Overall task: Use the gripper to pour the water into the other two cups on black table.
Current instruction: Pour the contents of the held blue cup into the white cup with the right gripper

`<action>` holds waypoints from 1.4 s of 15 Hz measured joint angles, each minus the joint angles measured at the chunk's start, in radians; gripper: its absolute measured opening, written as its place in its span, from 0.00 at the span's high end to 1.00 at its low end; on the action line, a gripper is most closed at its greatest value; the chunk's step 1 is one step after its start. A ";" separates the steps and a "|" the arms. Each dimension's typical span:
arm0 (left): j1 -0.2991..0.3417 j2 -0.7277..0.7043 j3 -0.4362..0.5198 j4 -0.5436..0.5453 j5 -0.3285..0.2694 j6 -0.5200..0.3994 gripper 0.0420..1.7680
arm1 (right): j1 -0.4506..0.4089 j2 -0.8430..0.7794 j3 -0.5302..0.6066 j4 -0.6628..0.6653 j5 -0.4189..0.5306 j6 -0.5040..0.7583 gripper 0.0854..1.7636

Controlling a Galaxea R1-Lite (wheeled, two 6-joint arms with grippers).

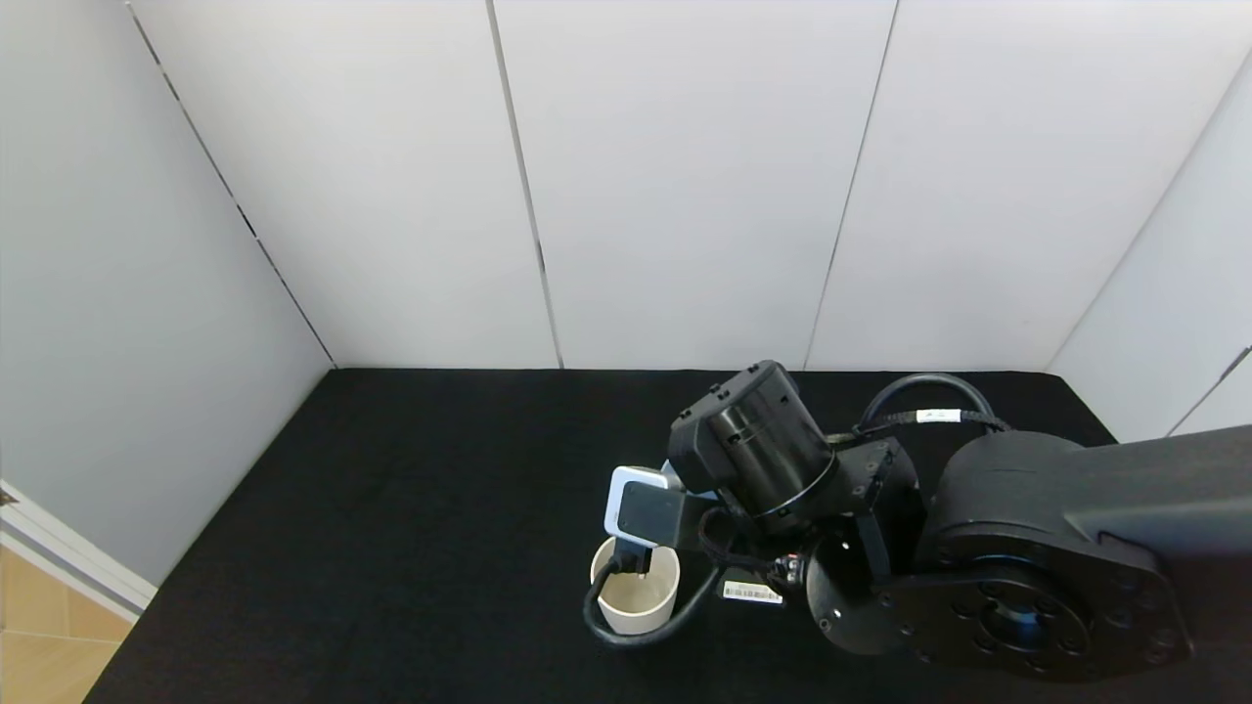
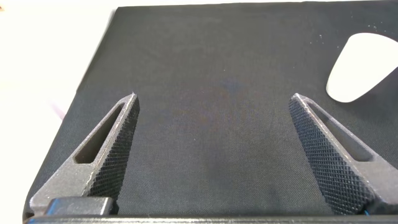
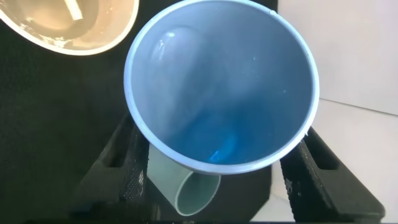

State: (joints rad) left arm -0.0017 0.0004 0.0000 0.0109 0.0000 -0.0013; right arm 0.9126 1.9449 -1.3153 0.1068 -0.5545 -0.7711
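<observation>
Black table [image 1: 411, 548] filling the lower frame, matt cloth running back to white wall panels [image 1: 685, 176], broad bare stretch open toward the robot's left. Right arm [image 1: 1017, 557] reaching in from the right, bulky and black, barcode label [image 1: 751, 592] showing under the wrist. Right gripper [image 3: 214, 165] clamped on the periwinkle-blue cup [image 3: 221, 87], fingers pressed against both sides, cup tipped with its mouth wide to the wrist camera, pale rim, deeper blue inside, faint wet glint low in the bowl. Cream-white cup [image 1: 636, 587] upright on the cloth right below the wrist, beige inside, water [image 3: 68, 18] shimmering in it. Mint-green cup [image 3: 186, 186] standing behind the blue one, teal mouth showing. Left gripper [image 2: 214, 134] spread wide over bare cloth, near the table's edge.
</observation>
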 joint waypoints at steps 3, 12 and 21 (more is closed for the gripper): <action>0.000 0.000 0.000 0.000 0.000 0.000 0.03 | 0.013 -0.001 -0.010 -0.004 -0.036 -0.053 0.31; 0.000 0.000 0.000 0.000 0.000 0.000 0.03 | 0.052 -0.005 -0.026 -0.003 -0.101 -0.155 0.31; 0.000 0.000 0.000 0.000 0.000 0.000 0.03 | 0.074 -0.008 -0.020 -0.002 -0.137 -0.226 0.31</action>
State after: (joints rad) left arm -0.0017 0.0004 0.0000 0.0109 0.0000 -0.0013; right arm 0.9870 1.9372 -1.3355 0.1047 -0.6913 -0.9966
